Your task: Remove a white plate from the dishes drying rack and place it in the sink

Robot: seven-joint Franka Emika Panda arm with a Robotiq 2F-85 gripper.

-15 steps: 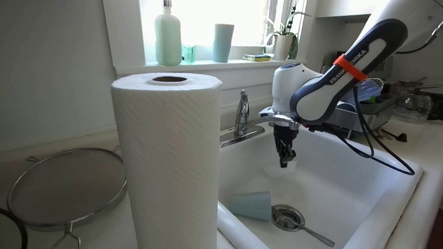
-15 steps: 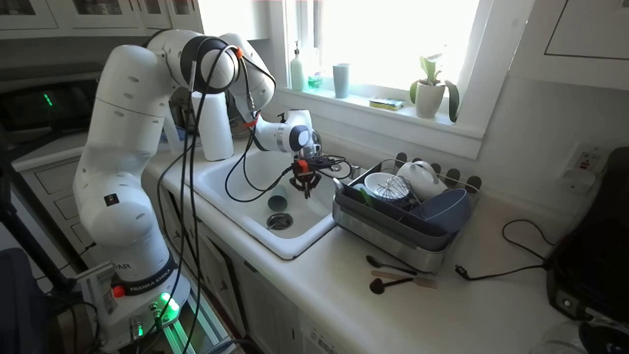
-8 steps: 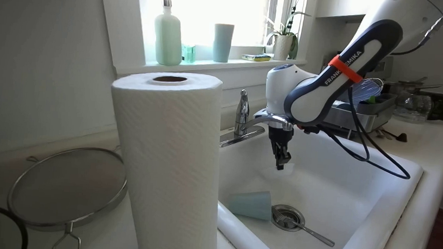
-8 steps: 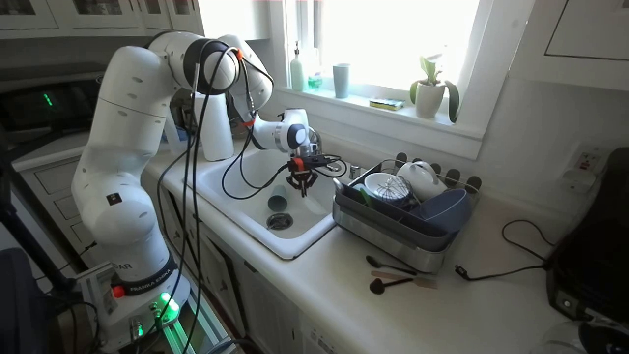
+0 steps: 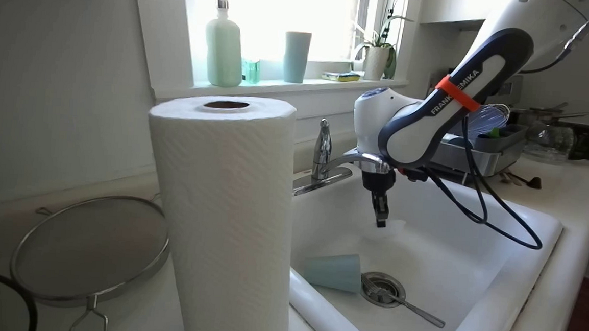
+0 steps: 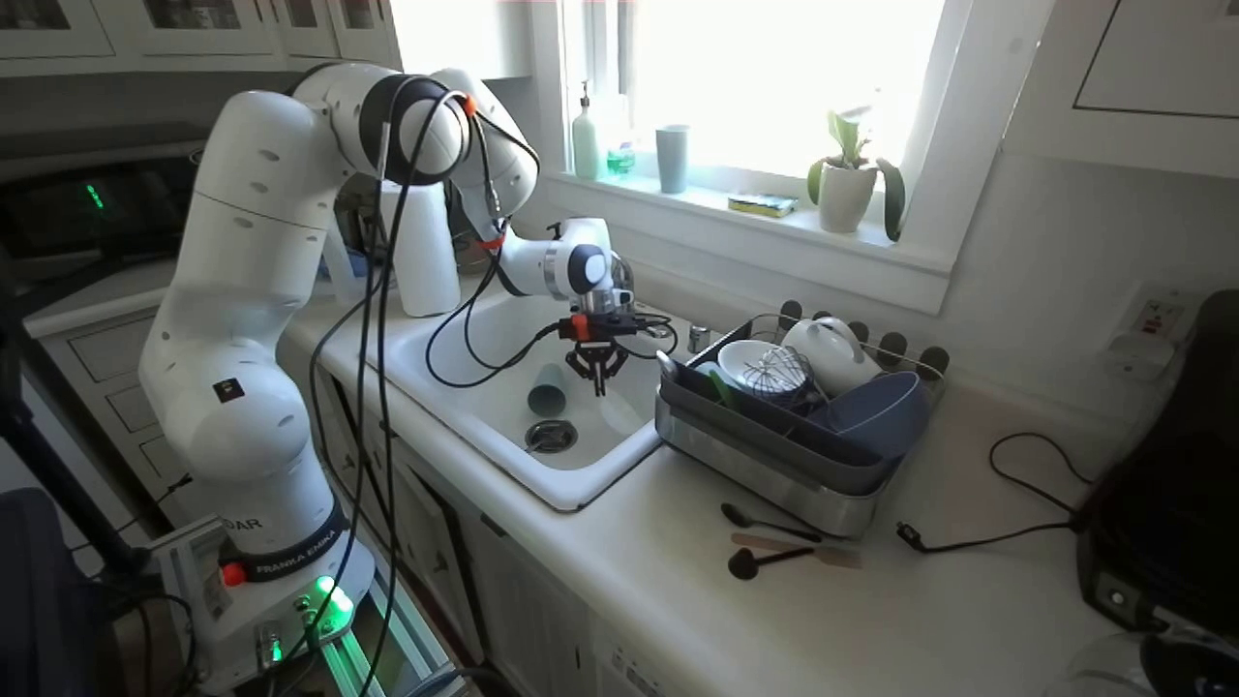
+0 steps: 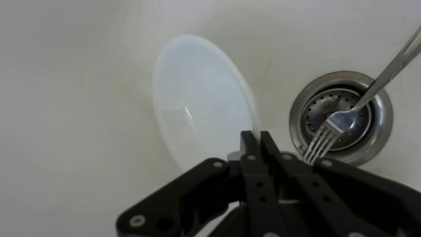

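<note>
- Both fingers [image 7: 247, 141] of my gripper [image 7: 257, 136] pinch the rim of the white plate [image 7: 204, 102], almost meeting.
- Plate slants from my fingertips, away from the drain [image 7: 329, 102], inside the sink [image 6: 566, 492], toward its edge beside the dishes drying rack [image 6: 755, 463], around the middle from front to back.
- Against half a second ago, an exterior view shows my gripper turned, the plate farther from the tap [image 5: 322, 152].

Silvery four-tined metal fork [image 7: 371, 92]: lay lower than the pincer [image 7: 257, 136], right of it in the wrist view.
Pale blue tapered cup [image 5: 334, 273]: lay on its side, lower than the pincer.
Tall pale-green pump bottle [image 5: 223, 51]: stood higher than the pincer.
Upright white paper-towel roll [image 5: 222, 222]: stood left of it in both exterior views.
Round wire-mesh sieve [image 5: 92, 248]: lay farther left.
</note>
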